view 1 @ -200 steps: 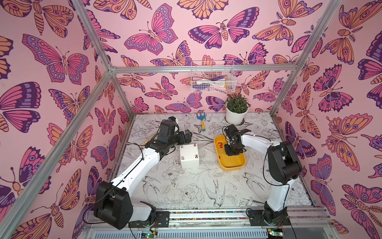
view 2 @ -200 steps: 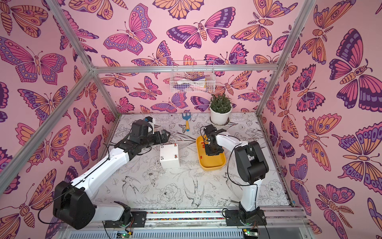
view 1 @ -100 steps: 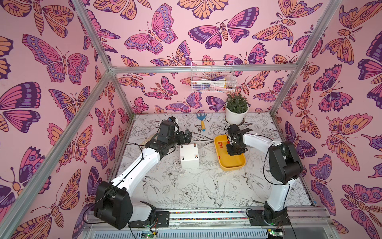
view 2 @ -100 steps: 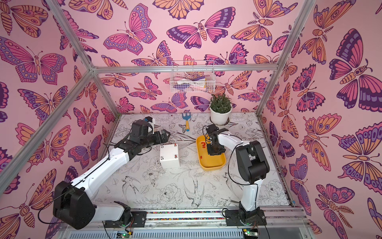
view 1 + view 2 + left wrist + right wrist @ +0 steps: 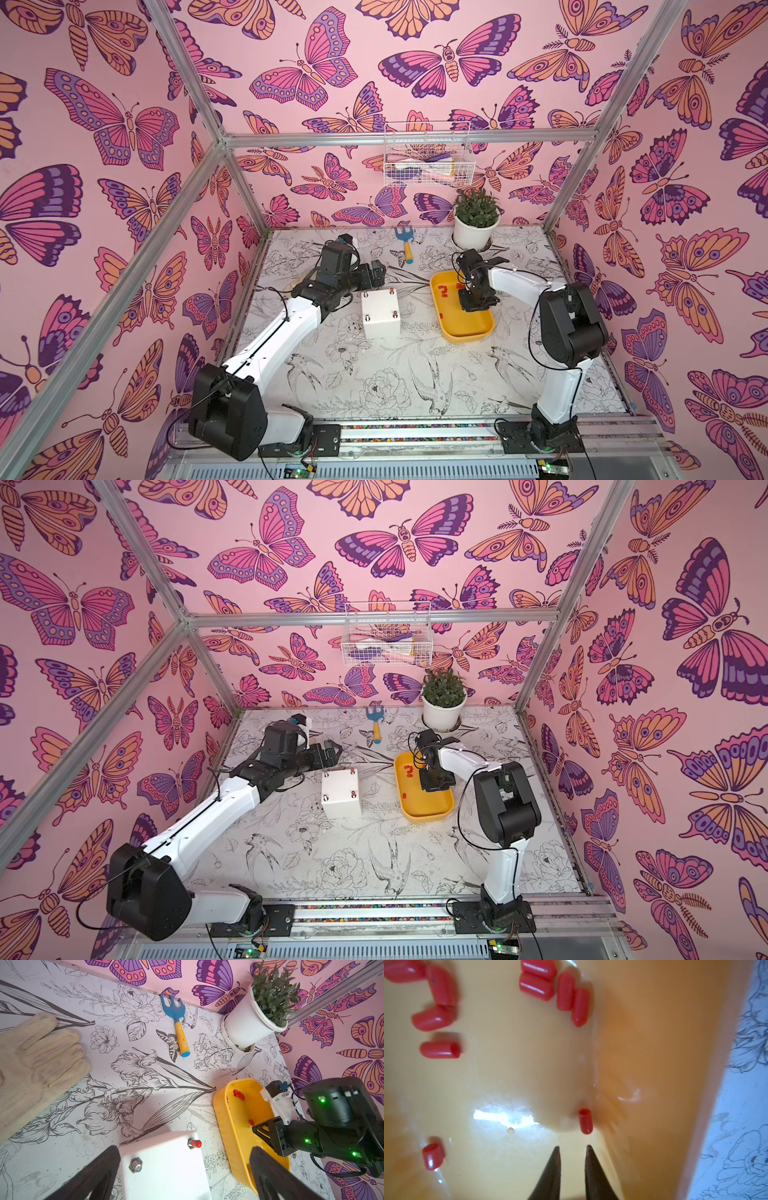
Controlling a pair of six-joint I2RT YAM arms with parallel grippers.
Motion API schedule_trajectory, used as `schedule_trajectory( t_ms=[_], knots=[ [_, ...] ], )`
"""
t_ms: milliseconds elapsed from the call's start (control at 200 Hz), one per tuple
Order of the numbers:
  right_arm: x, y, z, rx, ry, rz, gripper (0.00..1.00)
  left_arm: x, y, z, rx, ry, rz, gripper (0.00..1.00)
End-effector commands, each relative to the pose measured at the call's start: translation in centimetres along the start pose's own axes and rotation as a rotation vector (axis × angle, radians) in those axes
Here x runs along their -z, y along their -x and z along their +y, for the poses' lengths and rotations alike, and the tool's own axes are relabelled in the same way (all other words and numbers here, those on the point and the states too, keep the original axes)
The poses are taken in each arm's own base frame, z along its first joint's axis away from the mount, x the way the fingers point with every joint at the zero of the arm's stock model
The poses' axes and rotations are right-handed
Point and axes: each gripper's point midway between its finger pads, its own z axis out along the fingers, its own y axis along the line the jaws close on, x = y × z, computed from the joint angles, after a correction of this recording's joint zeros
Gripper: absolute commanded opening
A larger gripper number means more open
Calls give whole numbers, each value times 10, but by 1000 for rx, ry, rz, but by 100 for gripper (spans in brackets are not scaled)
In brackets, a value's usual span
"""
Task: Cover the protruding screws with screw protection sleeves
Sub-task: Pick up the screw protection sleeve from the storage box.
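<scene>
Cloth glove [image 5: 31, 1064] lies flat, well out to the left gripper's outer side; left gripper [image 5: 185, 1148] hovers with its fingers spread wide, holding nothing; white box [image 5: 380, 318] sits just ahead of and below its fingertips, and contact with it cannot be told; of the four protruding screws [image 5: 135, 1164], the two on the box's left side stand bare above their nuts; the two on the side toward the right gripper already wear screw protection sleeves [image 5: 194, 1143]. Yellow tray [image 5: 465, 328] lies beyond the box, near it but apart; right gripper [image 5: 572, 1147] points down into the tray, low over its floor, fingers parted by a narrow gap with nothing in it; single sleeve [image 5: 585, 1121] lies just ahead of one fingertip, not touching; loose sleeves [image 5: 440, 1049] lie scattered farther ahead and off to one side.
</scene>
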Motion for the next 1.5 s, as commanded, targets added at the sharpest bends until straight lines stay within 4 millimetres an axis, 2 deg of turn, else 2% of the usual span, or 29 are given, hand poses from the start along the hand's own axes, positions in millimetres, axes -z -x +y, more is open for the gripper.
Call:
schedule_trajectory(
  t_ms=[0,265,1137,1492],
  knots=[
    [0,5,-8,12,-45,7,24,1,3,3,8,4,-1,100],
    [-4,3,-15,15,-89,18,24,1,3,6,14,2,-6,100],
    [-22,-2,-16,30,-120,69,21,-3,6,7,21,-11,-6,100],
    [-25,-3,-14,29,-107,79,16,-2,8,7,20,-11,-10,100]
  ],
)
